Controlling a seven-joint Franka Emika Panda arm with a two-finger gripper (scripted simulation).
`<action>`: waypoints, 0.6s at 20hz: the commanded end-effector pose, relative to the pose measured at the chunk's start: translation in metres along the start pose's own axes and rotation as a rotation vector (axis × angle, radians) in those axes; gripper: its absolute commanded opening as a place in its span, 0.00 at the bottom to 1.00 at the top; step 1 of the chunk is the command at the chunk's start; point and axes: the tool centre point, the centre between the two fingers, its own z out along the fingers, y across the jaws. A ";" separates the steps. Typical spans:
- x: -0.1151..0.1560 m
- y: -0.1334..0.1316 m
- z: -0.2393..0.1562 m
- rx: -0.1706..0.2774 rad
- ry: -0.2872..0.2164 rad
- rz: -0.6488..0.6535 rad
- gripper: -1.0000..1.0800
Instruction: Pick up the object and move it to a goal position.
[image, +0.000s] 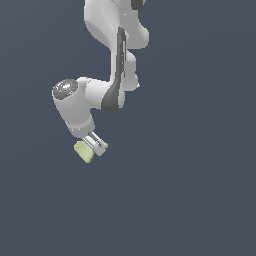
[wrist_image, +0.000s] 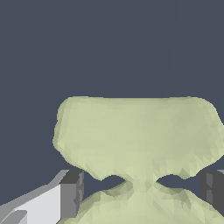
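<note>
The object (image: 83, 152) is a small pale yellow-green lumpy piece with two lobes, and it sits between the fingers of my white gripper (image: 96, 145). One lobe sticks out towards the exterior view's left, and a small tip shows on the other side. In the wrist view the object (wrist_image: 138, 131) fills much of the lower half of the picture. My gripper (wrist_image: 141, 192) straddles its narrow waist. The fingers (wrist_image: 71, 194) stand clear of the waist on both sides, so the gripper is open around the object.
A plain dark blue-grey surface (image: 190, 200) lies all around. The arm's white links (image: 115, 30) reach down from the top of the exterior view, with the wrist tilted.
</note>
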 end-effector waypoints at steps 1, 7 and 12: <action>0.012 0.007 -0.012 -0.002 -0.003 -0.002 0.00; 0.030 0.015 -0.029 -0.004 -0.006 -0.004 0.00; 0.034 0.016 -0.033 -0.004 -0.006 -0.005 0.00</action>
